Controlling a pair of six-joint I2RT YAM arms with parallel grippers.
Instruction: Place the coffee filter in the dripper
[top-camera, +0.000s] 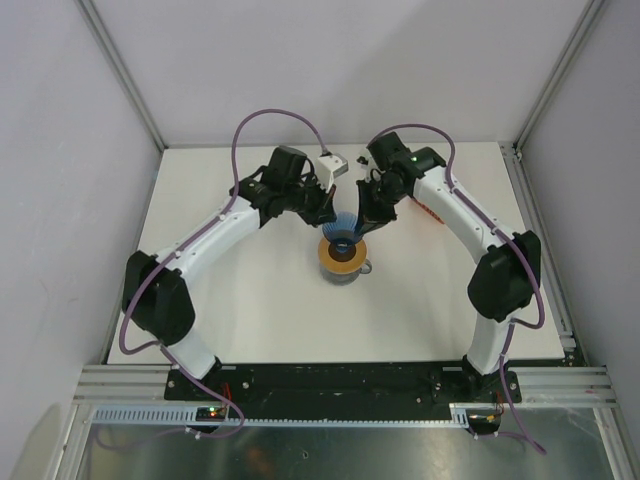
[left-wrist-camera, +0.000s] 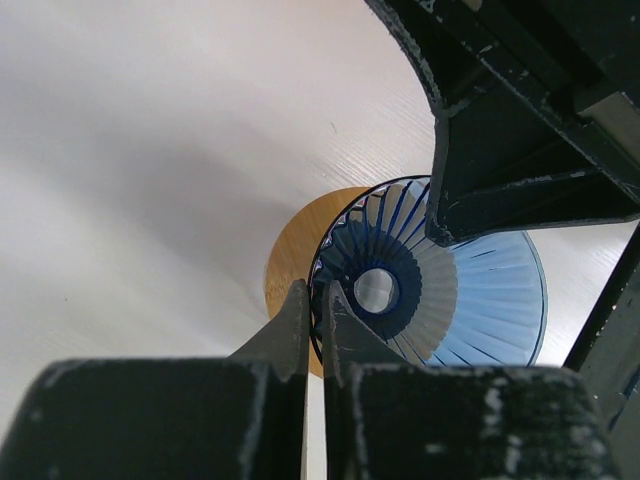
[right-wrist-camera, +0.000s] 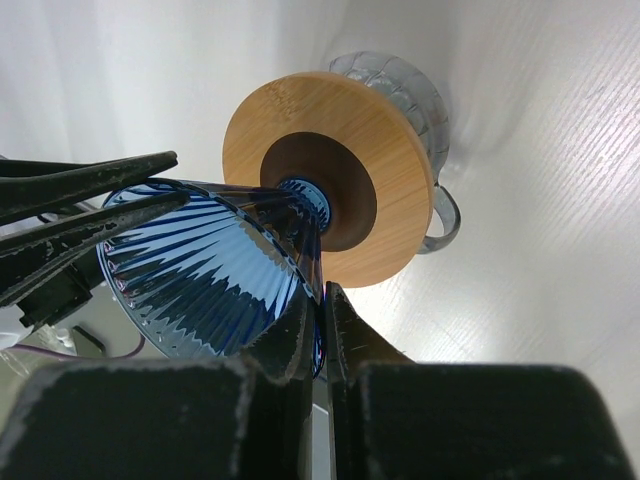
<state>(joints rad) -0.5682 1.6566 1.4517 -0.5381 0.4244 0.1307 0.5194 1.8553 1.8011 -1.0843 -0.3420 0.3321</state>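
Both grippers hold the dark-blue ribbed dripper (top-camera: 343, 229) by its rim, over the middle of the table. My left gripper (left-wrist-camera: 316, 292) is shut on the near rim of the dripper (left-wrist-camera: 470, 300), whose centre hole faces the left wrist camera. My right gripper (right-wrist-camera: 321, 298) is shut on the opposite rim of the dripper (right-wrist-camera: 210, 290). The narrow end of the dripper points at the wooden ring (right-wrist-camera: 400, 190) lying on the glass mug (right-wrist-camera: 400, 85). I cannot tell whether it touches the ring. The coffee filter is out of view.
The mug with the ring (top-camera: 341, 262) stands just nearer than the dripper. A small white and grey camera mount sits on the left arm. An orange thing (top-camera: 431, 213) shows under the right forearm. White walls close the table on three sides.
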